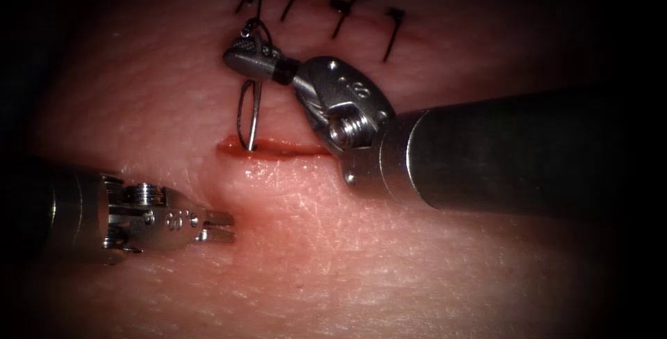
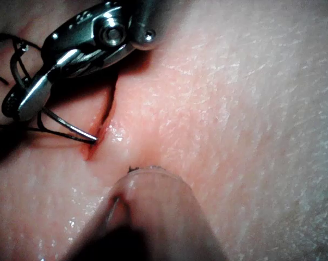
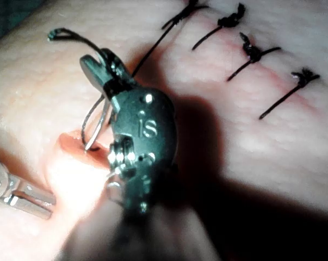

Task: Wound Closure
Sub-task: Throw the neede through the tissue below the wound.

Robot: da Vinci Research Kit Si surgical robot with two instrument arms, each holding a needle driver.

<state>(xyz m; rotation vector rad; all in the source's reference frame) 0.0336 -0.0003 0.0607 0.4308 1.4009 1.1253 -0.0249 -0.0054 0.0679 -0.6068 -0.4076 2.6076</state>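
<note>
The right gripper [image 1: 244, 53] is clamped on the needle [image 1: 249, 113] near its thread end, tip sunk in the cut [image 1: 274, 148]. Below the cut, the left gripper [image 1: 221, 226] rests slightly open, empty, on the tissue [image 1: 347, 255].

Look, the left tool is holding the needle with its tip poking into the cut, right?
Not quite: the right tool holds the needle, gripping it near its thread end. The endoscope view shows this. The needle's tip does poke into the cut. The left tool holds nothing and rests on the tissue below the cut.
</note>
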